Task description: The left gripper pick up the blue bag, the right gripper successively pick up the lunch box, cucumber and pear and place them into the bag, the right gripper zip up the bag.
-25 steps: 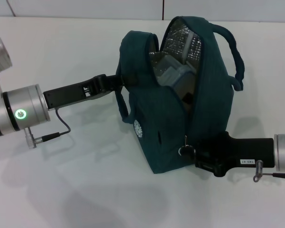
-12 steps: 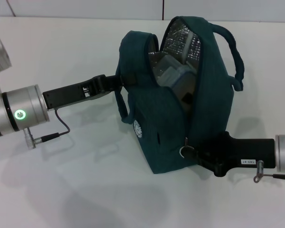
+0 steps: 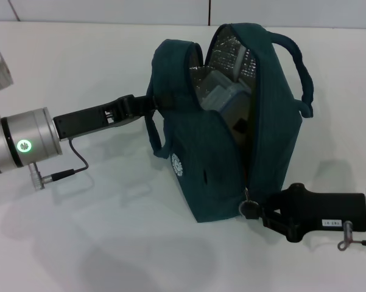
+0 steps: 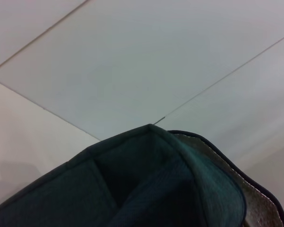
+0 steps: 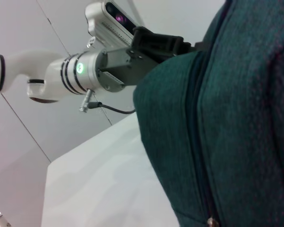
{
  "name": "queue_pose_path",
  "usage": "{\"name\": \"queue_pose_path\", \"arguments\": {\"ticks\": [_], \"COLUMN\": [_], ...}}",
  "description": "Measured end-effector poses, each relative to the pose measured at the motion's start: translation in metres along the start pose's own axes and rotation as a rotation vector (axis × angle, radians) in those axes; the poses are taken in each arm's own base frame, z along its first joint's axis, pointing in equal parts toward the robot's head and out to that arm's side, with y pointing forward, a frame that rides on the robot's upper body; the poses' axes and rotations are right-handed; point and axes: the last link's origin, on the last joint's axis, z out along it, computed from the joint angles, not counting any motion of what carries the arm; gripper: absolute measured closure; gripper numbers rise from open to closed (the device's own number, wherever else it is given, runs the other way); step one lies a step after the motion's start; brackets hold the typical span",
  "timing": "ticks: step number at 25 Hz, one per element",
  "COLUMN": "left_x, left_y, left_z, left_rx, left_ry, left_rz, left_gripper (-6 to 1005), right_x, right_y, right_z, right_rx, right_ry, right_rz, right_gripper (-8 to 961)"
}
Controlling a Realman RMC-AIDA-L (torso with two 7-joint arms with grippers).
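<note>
White table (image 3: 79, 243); my left gripper (image 3: 147, 103) clamps the blue bag (image 3: 219, 164), right gripper (image 3: 262, 213) pinching its zipper pull (image 3: 248, 208). Round white logo (image 3: 177, 165) unreadable, same with the gripper's label (image 3: 332, 223).

Blue bag (image 4: 151, 189) fills the lower part of the left wrist view, dark teal fabric rising to a peak. Silver foil lining (image 4: 255, 201) shows along one edge. Pale panelled surface (image 4: 132, 61) with thin seam lines lies behind it.
</note>
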Motion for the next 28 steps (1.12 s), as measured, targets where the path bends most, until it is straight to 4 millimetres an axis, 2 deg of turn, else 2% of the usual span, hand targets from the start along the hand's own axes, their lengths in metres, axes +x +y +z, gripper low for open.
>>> {"name": "queue_pose_path", "arguments": {"ticks": [11,18,24,28], "left_x": [-0.004,-0.009,-0.009,-0.010], "left_y": [0.002,0.004,0.008,0.010], "left_z": [0.000,-0.003,-0.004,-0.004], "left_rx": [-0.015,-0.033,-0.065,-0.081], "left_ry": [-0.015,-0.017,-0.020,-0.011], "left_rz": [0.011,0.029,0.096,0.174], "left_gripper": [885,865,804,651], "right_x": [-0.002,-0.008,-0.012,-0.014], "right_y": [0.011,0.017,0.019,0.020], "right_z": [-0.021,-0.024,-0.025,-0.024], "right_rx": [-0.017,-0.039,-0.046,-0.059], "right_ry": [-0.129,-0.190,-0.228,-0.231], "right_rz": [-0.030,-0.077,-0.105,-0.120], "right_gripper": [936,936,936,936]}}
